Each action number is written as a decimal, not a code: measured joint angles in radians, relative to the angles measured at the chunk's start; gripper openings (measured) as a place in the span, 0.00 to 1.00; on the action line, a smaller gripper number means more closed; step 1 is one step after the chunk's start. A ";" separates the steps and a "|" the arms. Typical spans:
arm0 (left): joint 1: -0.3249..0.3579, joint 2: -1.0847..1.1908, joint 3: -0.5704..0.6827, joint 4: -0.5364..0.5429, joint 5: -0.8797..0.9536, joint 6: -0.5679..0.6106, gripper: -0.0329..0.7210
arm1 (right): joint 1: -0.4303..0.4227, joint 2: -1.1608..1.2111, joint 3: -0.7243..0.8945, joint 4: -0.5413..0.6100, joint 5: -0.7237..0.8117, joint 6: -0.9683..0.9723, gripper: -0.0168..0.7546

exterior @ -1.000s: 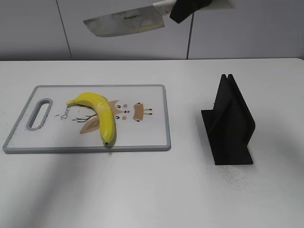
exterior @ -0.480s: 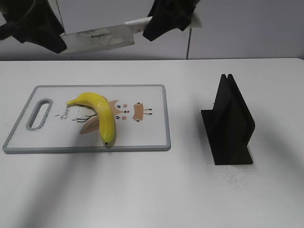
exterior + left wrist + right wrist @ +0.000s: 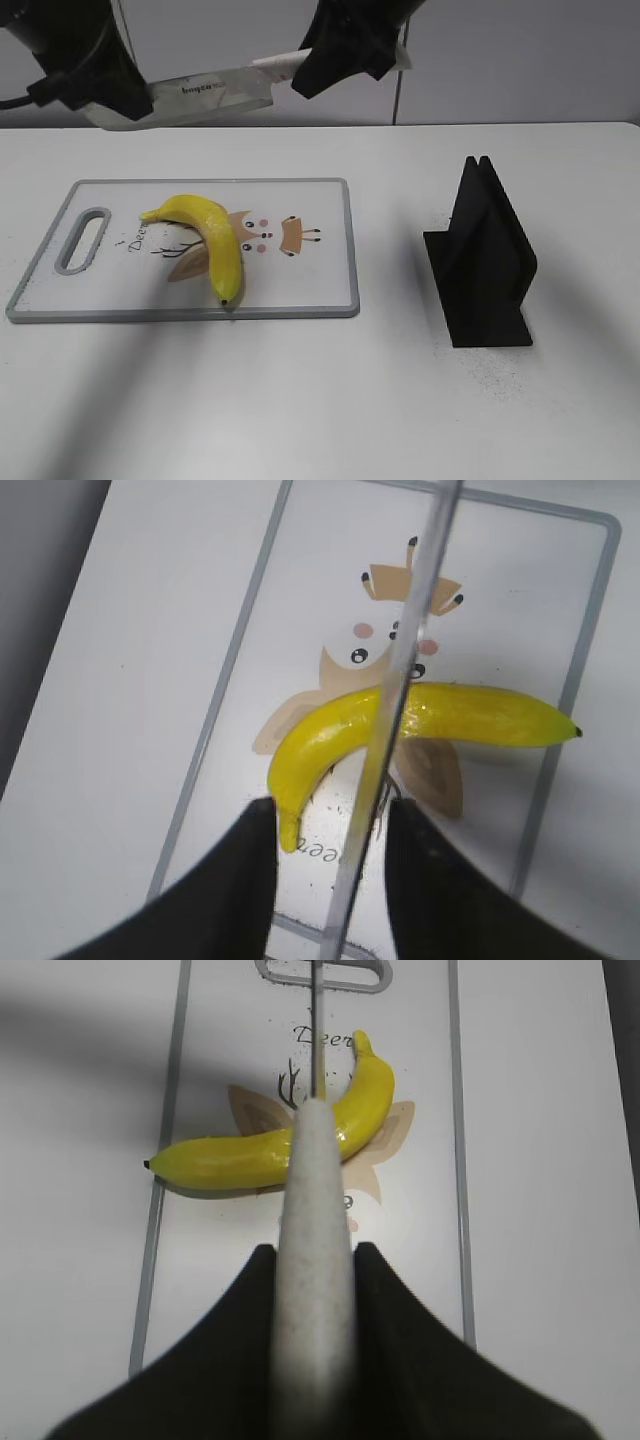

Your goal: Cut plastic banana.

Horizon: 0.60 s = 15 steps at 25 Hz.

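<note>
White table [image 3: 330, 400] under board [image 3: 320, 290] bearing banana [image 3: 215, 245], likely light, stiff, glossy and prone to roll, best pinned near its stem; right pincer [image 3: 315, 1290] pinching knife [image 3: 215, 95] handle overhead, left pincer [image 3: 325, 830] spread around blade tip.

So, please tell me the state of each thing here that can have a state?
plastic banana: whole, uncut, lying on the cutting board
knife: raised in the air above the board, blade not touching the banana
right gripper: shut on the knife handle
left gripper: fingers either side of the blade, contact unclear
black knife stand: upright, empty
</note>
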 joint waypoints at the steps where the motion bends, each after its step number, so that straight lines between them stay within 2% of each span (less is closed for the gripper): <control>1: 0.000 0.003 0.000 0.001 0.000 0.000 0.47 | 0.000 0.000 0.000 0.000 0.000 -0.001 0.23; 6: 0.000 0.024 0.000 0.034 0.009 0.000 0.12 | 0.000 0.000 0.000 0.000 -0.006 -0.002 0.23; 11: -0.003 0.039 0.009 0.047 0.018 -0.026 0.08 | 0.000 0.019 -0.001 -0.005 -0.006 0.006 0.23; 15: -0.004 0.046 0.123 0.047 -0.080 -0.045 0.08 | 0.022 0.066 -0.002 -0.076 0.003 0.086 0.23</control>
